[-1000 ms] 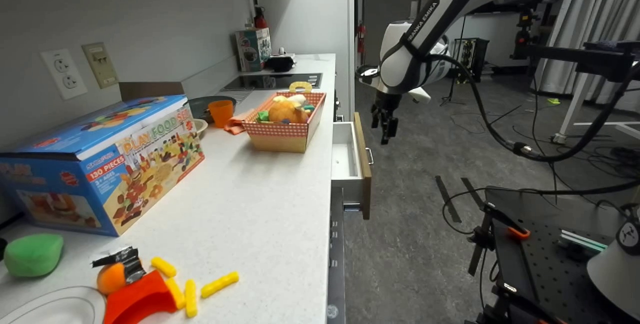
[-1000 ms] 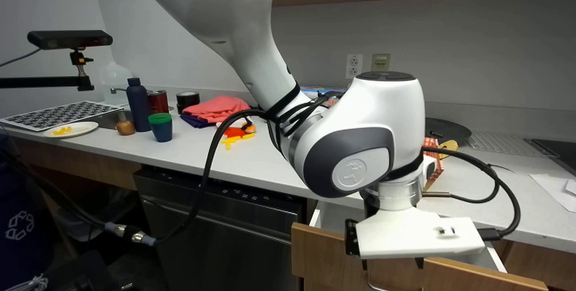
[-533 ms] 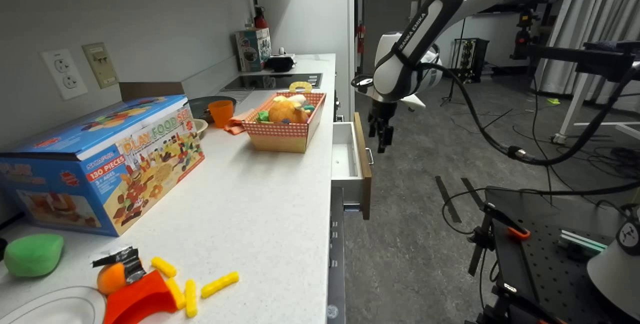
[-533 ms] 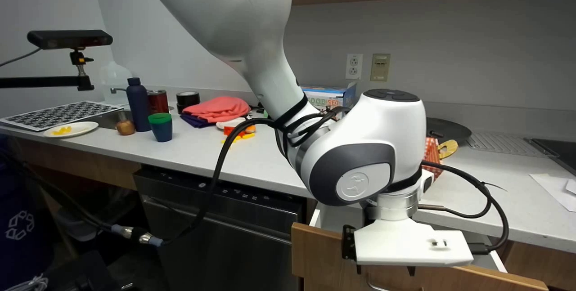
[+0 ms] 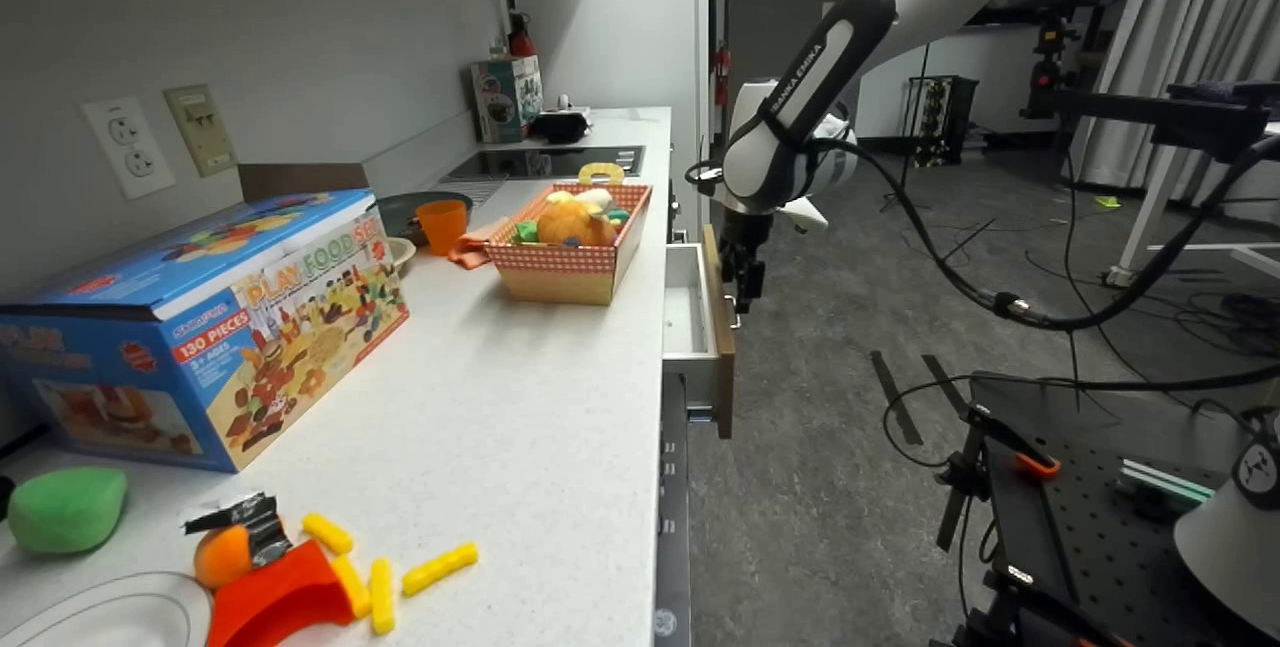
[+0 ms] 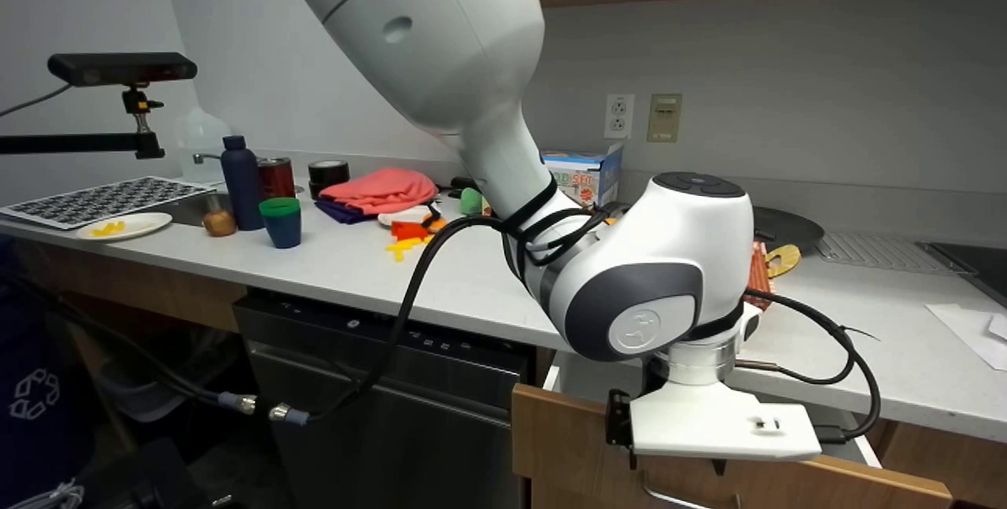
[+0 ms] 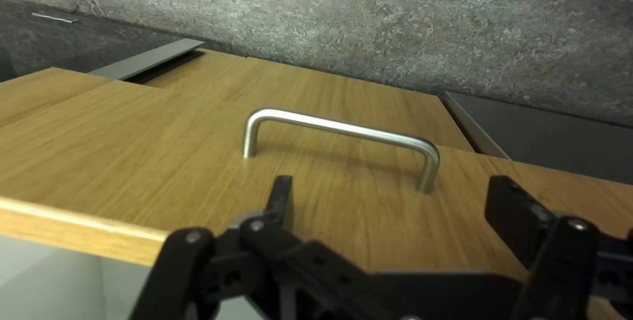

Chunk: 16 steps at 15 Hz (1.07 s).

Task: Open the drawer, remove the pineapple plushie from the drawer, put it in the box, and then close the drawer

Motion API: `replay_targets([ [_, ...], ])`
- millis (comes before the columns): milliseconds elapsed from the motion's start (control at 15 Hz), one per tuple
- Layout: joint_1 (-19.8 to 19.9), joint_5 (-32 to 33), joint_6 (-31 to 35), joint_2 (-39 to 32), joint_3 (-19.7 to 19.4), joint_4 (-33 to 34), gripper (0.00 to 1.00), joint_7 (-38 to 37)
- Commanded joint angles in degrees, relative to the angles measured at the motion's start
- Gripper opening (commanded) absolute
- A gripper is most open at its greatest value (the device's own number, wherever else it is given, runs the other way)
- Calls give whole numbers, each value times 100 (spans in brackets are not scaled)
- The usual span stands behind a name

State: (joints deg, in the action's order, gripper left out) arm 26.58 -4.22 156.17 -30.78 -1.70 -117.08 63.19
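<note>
The claw (image 7: 390, 196) is holding nothing: its fingers (image 7: 514, 216) are standing wide apart, pointing down at the outer face of the drawer (image 7: 163, 161), with the handle (image 7: 341, 126) lying just below them. The drawer is standing partly open, so I'm judging closing it to be the step in hand. That is calling for a straight push along the drawer's run, both fingers bearing evenly on the wood: high enough not to be snagging the handle, low enough not to be slipping over the top edge. Towards the end, the claw's body is likely to be crowding the edge of the tabletop (image 5: 520, 407), so it is worth slowing there, reaching in with the fingers alone, and stopping once the drawer is sitting flush. Backing straight out afterwards is sparing the handle a knock.

On the tabletop, the box (image 5: 555, 277) is standing near the edge. On top of its contents the plushie (image 5: 575, 224) seems to be lying: an orange-brown body is showing in an exterior view, but any leafy top isn't reading clearly, so I'm allowing some doubt. If that is right, only the closing is remaining.
</note>
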Motion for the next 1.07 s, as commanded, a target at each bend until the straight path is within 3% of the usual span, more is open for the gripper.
replay_targets([
  [0, 67, -314, 30, -147, 300, 344, 100, -159],
  [600, -24, -563, 362, -125, 720, 543, 100, -866],
  [800, 47, -545, 695, 88, 812, 217, 100, -843],
  [1000, -45, -323, 924, 590, 650, -482, 100, -960],
])
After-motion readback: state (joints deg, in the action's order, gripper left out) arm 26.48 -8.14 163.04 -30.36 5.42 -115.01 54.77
